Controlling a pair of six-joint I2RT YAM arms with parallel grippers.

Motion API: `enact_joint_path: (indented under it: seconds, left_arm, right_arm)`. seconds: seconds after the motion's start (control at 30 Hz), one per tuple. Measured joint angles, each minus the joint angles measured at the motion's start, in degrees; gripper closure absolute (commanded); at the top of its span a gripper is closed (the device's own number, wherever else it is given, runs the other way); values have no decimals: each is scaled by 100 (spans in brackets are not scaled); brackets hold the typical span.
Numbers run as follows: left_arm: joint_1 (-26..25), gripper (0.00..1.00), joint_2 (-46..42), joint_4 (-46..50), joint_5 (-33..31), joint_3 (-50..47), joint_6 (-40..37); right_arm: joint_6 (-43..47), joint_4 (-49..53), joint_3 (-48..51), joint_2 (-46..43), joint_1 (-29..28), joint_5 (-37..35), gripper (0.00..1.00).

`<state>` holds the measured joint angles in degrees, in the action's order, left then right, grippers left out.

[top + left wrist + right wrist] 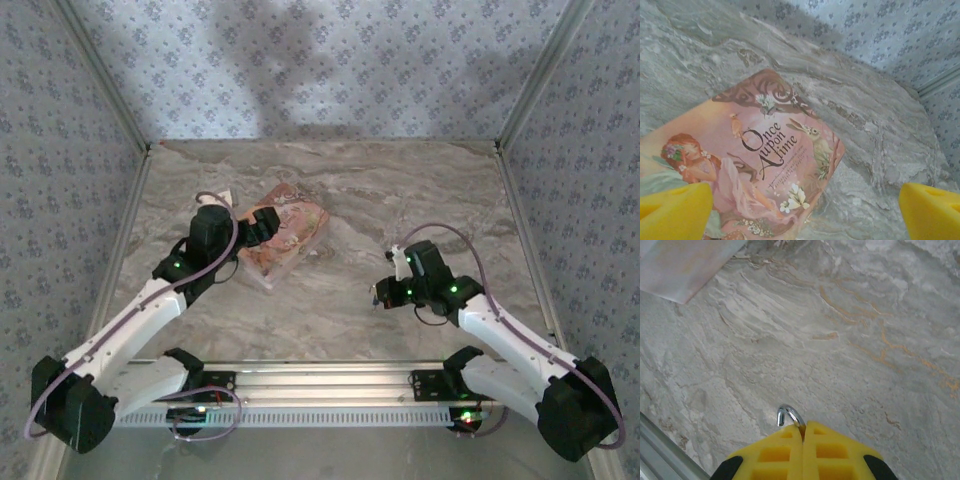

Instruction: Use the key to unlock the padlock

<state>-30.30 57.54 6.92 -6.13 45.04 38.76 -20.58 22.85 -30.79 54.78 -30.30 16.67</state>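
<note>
My right gripper (803, 426) is shut on the padlock (789, 415). Just a silvery hooked shackle pokes out between the yellow fingers (775, 450), with one end hanging free; the body is hidden by the pads. In the top view this gripper (381, 294) hovers low over the marble table, right of centre. My left gripper (805, 192) is open, its yellow fingertips (677, 210) wide apart with nothing between them, above the left edge of the pink box (755, 150). From above, it (262, 226) sits over that box (295, 232). The key is out of view.
The flat pink illustrated box reads "Once upon a time" and lies left of centre; its corner (685, 260) shows in the right wrist view. A metal rail (320, 385) runs along the near edge. Patterned walls (330, 60) enclose the marble table (400, 190).
</note>
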Motion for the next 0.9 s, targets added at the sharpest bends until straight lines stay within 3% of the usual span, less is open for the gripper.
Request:
enact_joint_path:
  seconds: [0.9]
  left_arm:
    - [31,4,-33,24,-98,-42,2]
  right_arm:
    - [188,-361,-216,1816,-114,-190,100]
